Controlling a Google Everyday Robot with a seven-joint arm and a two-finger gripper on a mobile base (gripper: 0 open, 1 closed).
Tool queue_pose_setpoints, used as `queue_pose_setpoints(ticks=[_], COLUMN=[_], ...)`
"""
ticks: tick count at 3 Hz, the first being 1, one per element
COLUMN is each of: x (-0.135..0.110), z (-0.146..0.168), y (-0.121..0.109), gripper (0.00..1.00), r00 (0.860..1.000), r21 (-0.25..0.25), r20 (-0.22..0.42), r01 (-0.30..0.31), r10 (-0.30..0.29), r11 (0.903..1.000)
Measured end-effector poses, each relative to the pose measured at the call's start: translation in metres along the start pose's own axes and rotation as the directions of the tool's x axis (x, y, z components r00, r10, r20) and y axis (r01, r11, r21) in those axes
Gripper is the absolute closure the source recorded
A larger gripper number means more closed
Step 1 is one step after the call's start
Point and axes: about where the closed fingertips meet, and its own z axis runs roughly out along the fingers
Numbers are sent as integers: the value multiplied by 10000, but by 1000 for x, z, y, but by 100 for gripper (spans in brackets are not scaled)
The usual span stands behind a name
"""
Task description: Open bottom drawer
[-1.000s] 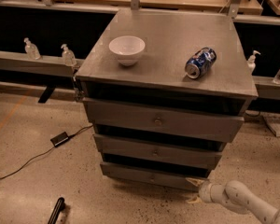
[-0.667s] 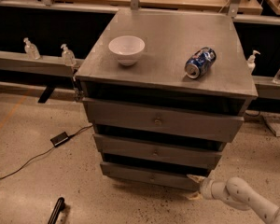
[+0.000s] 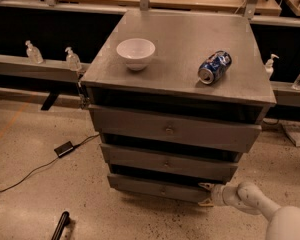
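Observation:
The grey cabinet [image 3: 180, 59] has three stacked drawers, each with a small round knob. The bottom drawer [image 3: 155, 186] is the lowest grey front and sits just above the floor. It stands out slightly further than the middle drawer [image 3: 165, 162]. My gripper [image 3: 206, 194] comes in from the lower right on a white arm [image 3: 250, 199]. It is at the right end of the bottom drawer front. Its fingers are open, one finger [image 3: 205, 186] near the front's top edge and the other by its lower corner. The bottom drawer's knob [image 3: 163, 189] is well to the gripper's left.
A white bowl [image 3: 135, 52] and a blue can [image 3: 214, 67] lying on its side rest on the cabinet top. A black adapter [image 3: 63, 148] with its cable lies on the floor at left. A dark handle [image 3: 60, 225] shows at the bottom left. Small bottles [image 3: 72, 59] stand on the ledge behind.
The gripper has crept slightly to the left, closer onto the right end of the bottom drawer front. The drawers have not visibly moved.

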Motion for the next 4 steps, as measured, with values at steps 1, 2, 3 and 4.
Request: queue_pose_setpoints(ticks=[1,2,3,4], x=[22,22,21,21], z=[24,24,22,22], y=[6,7,5,5], gripper=[44,45,46,46], r00=[9989,9983,9983,9983], r21=[-191,-186,-184,-184], r20=[104,149,148,148], r01=[-465,-561,-560,-561], r10=[467,564,563,563], r11=[9987,9982,9983,9983])
